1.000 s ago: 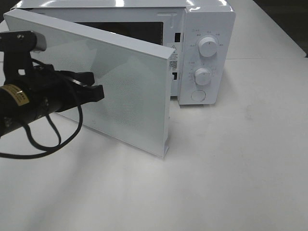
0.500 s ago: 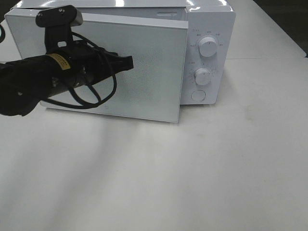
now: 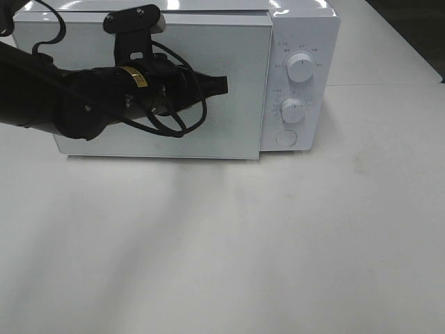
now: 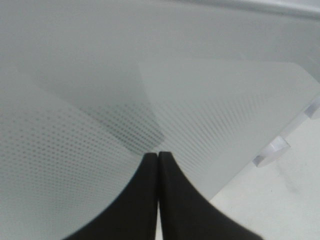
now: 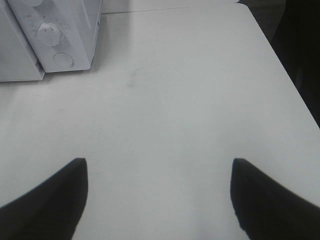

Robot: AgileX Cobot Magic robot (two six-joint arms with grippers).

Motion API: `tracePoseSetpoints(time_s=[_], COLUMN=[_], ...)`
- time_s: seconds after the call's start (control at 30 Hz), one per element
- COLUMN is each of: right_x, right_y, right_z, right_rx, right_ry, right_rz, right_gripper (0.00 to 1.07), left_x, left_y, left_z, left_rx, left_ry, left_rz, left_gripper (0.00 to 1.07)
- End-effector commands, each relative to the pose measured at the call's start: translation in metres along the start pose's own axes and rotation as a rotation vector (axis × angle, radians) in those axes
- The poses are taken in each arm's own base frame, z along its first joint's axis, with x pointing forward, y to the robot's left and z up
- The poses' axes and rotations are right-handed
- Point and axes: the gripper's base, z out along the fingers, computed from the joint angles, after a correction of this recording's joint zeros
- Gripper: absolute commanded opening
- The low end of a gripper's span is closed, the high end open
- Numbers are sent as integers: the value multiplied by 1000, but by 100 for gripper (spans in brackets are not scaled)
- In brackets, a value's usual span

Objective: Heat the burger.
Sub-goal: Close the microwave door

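- Pressing flat against the door [image 3: 236, 132] of the microwave [image 3: 306, 28] with the left gripper [image 3: 224, 84], clamped tight on nothing, tips planted on the dotted panel towards its right half.
- Swung wide out over the table [image 3: 278, 243] a second ago, nearly shut half a second ago, now lying flush along the front and meeting the control strip. Latched or merely pushed to: cannot tell.
- From the left wrist, nothing but two black fingers [image 4: 140, 200] side by side with no gap, hard up against the frosted panel.
- No sign of the burger in any view, and none out on the table. Probably inside, behind that panel, though too frosted to confirm.
- Idling well off to the right of the oven, the right gripper [image 5: 157, 162], spread wide and empty over bare tabletop. Out of the high camera's sight.
- Loading, by the look of it, finished; closing the door nearly or wholly finished too.
- Left to do, most likely: easing off the door and turning the upper knob [image 3: 300, 67] or the lower knob [image 3: 293, 110] to start the heat.
- Worth avoiding: the round button [image 3: 286, 138] beneath them, quite possibly the door release.
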Motion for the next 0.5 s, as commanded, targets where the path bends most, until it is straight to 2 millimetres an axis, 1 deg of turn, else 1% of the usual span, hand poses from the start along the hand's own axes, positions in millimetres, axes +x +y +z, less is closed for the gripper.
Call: tracePoseSetpoints(time_s=[0.03, 0.23, 0.27, 0.33, 0.5], right_x=[2, 2, 2, 2, 2], right_y=[-1, -1, -1, -1, -1], right_z=[-3, -3, -3, -3, -3], right_rx=[5, 4, 5, 5, 5], right_ry=[-31, -30, -31, -31, -31], right_rz=[6, 6, 6, 6, 6], right_gripper=[75, 75, 75, 75, 75], left_x=[-15, -18, -23, -27, -33], left_y=[2, 5, 9, 9, 7], left_z=[10, 16, 19, 20, 21], left_rx=[-5, -21, -36, -40, -38], left_ry=[-85, -95, -109, -111, -120], left_rz=[-34, -46, -48, -58, -7], left_gripper=[0, 0, 0, 0, 0])
